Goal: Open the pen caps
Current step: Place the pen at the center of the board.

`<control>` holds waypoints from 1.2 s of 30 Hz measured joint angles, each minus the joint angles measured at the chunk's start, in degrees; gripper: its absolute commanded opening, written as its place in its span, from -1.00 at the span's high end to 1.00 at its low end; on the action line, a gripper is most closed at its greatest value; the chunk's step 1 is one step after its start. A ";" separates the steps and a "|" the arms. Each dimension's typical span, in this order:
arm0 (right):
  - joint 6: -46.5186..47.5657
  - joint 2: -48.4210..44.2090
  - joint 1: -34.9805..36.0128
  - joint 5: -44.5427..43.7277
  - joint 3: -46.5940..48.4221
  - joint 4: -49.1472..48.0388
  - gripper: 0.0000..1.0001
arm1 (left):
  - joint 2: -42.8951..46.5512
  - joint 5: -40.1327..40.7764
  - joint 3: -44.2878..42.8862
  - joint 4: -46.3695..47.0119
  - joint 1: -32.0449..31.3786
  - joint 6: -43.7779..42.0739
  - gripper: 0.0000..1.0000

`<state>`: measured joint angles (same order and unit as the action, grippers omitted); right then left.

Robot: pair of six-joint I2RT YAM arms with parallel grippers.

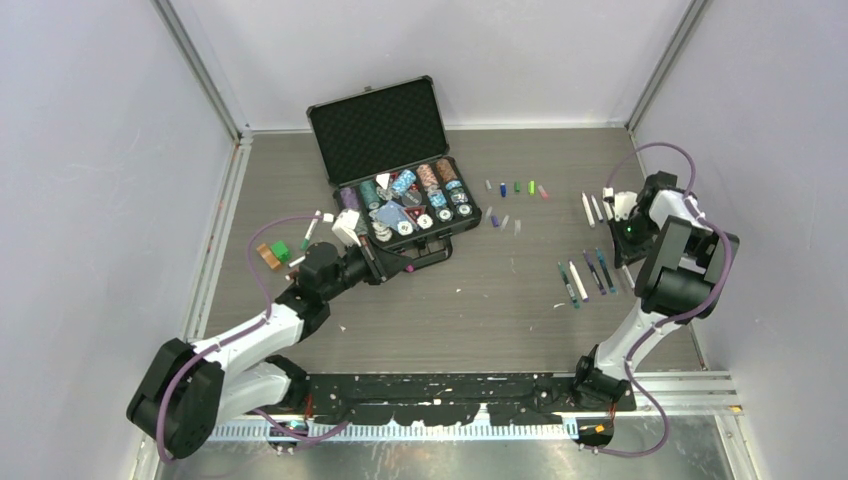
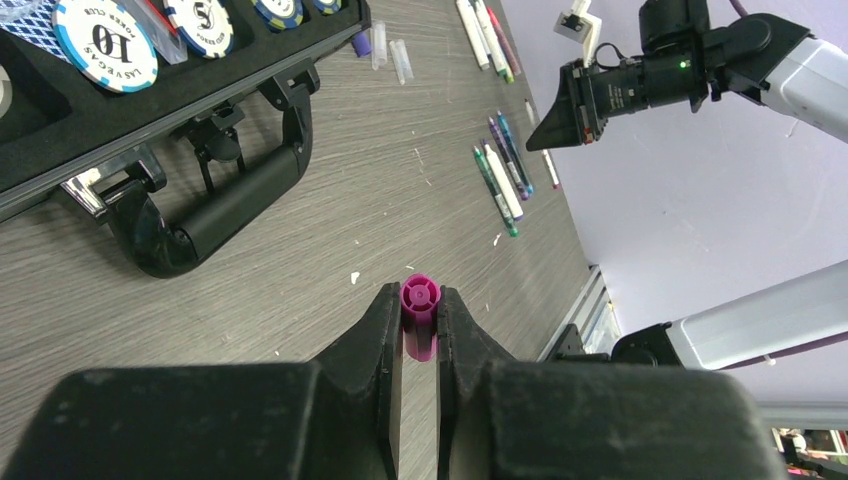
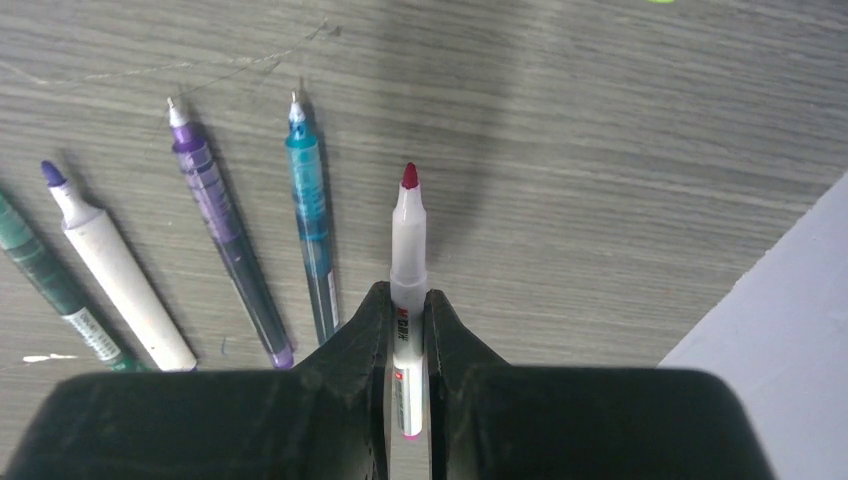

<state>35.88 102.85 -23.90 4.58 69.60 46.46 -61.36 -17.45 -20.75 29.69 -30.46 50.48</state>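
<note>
We see the left gripper (image 2: pixel 418 296) clenched on one magenta pen cap (image 2: pixel 420 335), its open end facing outward, held above the middle of the surface (image 2: pixel 330 200) in front of the handle of the open black case (image 1: pixel 380 130). The right gripper (image 3: pixel 405 293) grasps one white pen (image 3: pixel 408 230) by the barrel, its red tip bare, near the right edge. Beside it four uncapped pens lie on the surface: one green (image 3: pixel 40 265), one white with a purple tip (image 3: pixel 110 275), one purple (image 3: pixel 220 240) and one teal (image 3: pixel 310 220). Further back we count a row of five loose caps (image 1: pixel 517 186) to the right of the case, and two blocks, orange (image 1: pixel 265 254) and green (image 1: pixel 282 250), by the left edge
</note>
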 measured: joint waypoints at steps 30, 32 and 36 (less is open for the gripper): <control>-1.36 4.57 -0.13 0.28 1.64 -1.03 0.49 | -0.57 -0.61 -0.44 -0.22 0.11 0.48 1.00; -1.51 4.57 -0.13 0.57 1.64 -0.92 0.48 | -0.57 -0.66 -0.46 -0.22 0.11 0.61 1.00; -1.53 4.31 -0.13 0.94 1.64 -0.50 0.43 | -0.55 -0.90 -0.46 -0.31 0.11 1.44 1.00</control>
<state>34.35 107.15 -24.03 5.52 71.24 45.95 -61.91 -18.35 -21.21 29.39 -30.35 51.92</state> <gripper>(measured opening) 0.263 0.112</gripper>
